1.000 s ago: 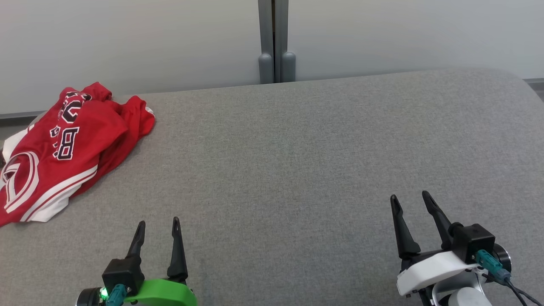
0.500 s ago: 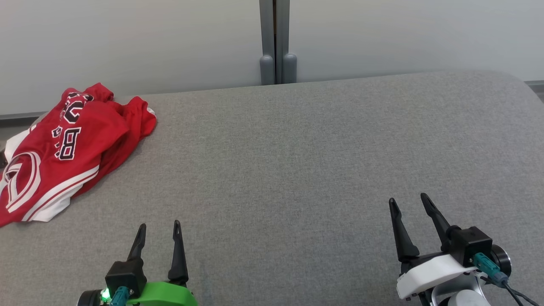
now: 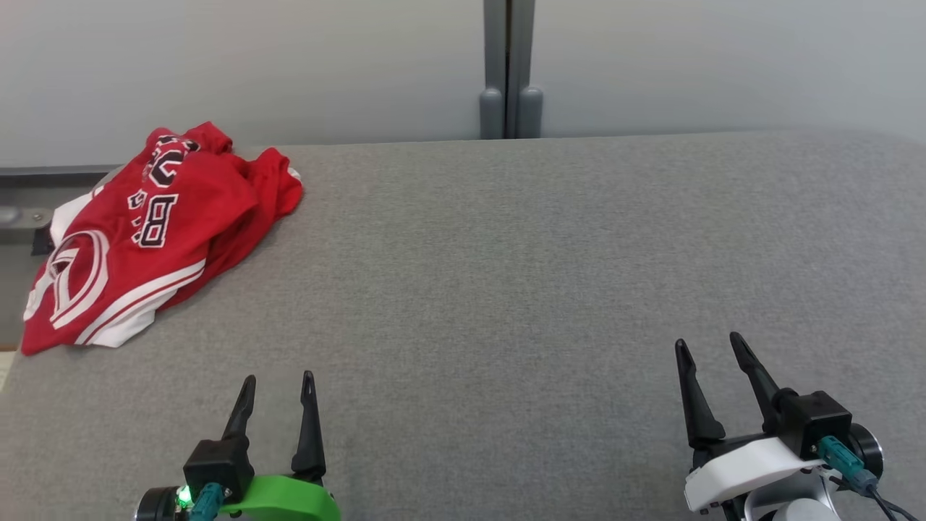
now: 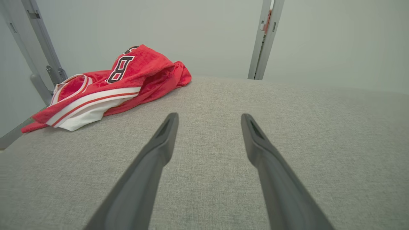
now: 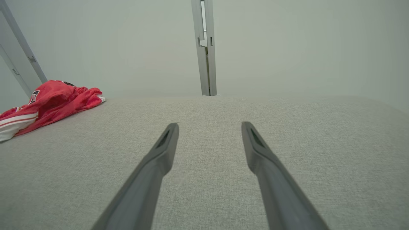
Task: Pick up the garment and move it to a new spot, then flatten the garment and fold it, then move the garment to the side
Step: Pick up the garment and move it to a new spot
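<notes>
**Red garment crumpled at the far-left corner, both grippers spread and empty**

At the far left of the head view, the garment lies in a crumpled heap on the grey padded surface. It sits near the surface's back-left corner, and its left side reaches the left edge. It is red with white and red striped trim, and black letters outlined in white show across its folds. White trim shows along the end nearest the robot.

To the right of it and nearer the robot, the left gripper sits low over the surface on its green mount. Its two dark fingers are spread apart with nothing between them. It is well apart from the garment, which the left wrist view shows ahead and to the left of the fingers.

At the middle of the back edge, a grey post rises against the pale wall.

At the lower right, the right gripper on its white mount also has its fingers parted and holds nothing. Bare grey fabric lies beneath it.
</notes>
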Available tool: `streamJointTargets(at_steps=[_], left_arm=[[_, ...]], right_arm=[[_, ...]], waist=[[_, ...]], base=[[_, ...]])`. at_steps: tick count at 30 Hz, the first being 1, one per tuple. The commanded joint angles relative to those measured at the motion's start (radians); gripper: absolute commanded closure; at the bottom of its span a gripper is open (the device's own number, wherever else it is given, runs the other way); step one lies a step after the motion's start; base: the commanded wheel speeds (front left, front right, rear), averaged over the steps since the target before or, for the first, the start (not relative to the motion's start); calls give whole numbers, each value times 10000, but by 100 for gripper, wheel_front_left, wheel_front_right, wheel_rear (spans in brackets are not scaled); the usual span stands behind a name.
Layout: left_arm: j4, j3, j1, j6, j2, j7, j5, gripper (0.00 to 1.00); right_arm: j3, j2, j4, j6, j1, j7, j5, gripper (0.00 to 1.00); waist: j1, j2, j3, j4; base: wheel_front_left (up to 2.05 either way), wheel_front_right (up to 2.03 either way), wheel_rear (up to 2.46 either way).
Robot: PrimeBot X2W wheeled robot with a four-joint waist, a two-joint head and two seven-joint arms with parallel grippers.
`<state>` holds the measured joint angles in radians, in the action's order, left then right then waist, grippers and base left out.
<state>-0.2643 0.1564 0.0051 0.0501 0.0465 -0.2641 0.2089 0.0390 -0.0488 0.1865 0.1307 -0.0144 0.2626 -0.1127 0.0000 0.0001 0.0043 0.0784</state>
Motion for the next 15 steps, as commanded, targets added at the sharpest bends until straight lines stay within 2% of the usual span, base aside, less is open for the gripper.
streamJointTargets(at_steps=[1,10,15], left_arm=[[35,-59,-113,-14,65,-6,103,0],[177,-174,-135,-63,62,-6,-108,0],[214,-324,22,-82,61,-6,-140,0]], right_arm=[[-8,-28,-74,1,-60,34,-57,0],[126,-28,-152,1,-29,34,-148,0],[270,-29,-100,1,-6,34,-213,0]], waist=[[0,-1,30,712],[0,-1,50,2837],[0,-1,4,3784]], base=[[0,0,0],[0,0,0],[0,0,0]])
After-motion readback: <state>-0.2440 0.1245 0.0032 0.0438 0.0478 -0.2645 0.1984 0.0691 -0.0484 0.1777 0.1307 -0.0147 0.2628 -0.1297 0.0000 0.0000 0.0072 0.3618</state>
